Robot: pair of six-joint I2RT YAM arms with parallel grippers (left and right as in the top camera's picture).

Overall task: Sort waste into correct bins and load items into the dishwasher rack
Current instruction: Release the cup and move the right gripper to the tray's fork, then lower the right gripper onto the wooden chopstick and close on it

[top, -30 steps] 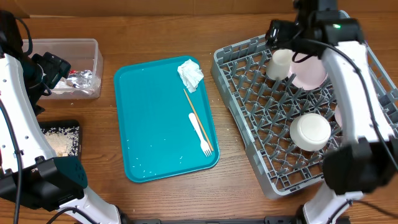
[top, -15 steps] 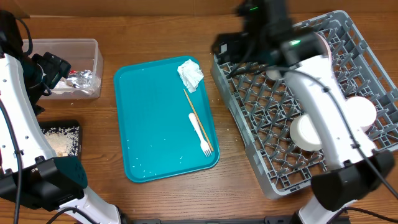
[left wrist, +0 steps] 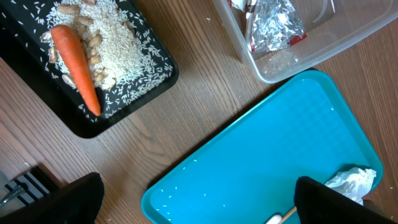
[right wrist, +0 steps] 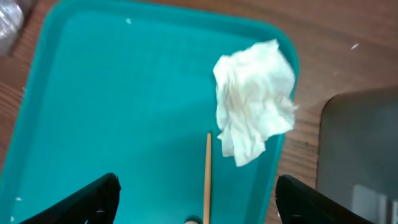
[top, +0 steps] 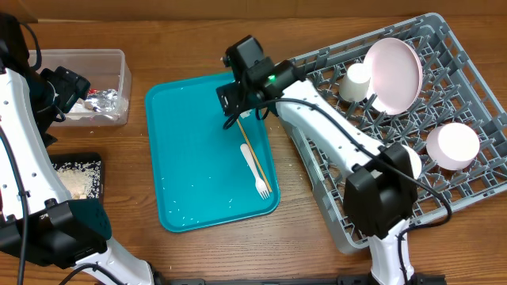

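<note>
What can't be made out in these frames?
- Overhead: the right arm covers most of the napkin and part of one bowl.
- Right wrist: blurred; the chopstick runs off the bottom edge, the fork barely shows.
- Left wrist: the clear tub and foil wrapper are cut by the top edge.

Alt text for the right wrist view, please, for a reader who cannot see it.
A crumpled white napkin lies near the corner of a teal tray, the tip of a chopstick beside it. The open end effector hangs above, fingers wide on either side of the chopstick, holding nothing.
</note>
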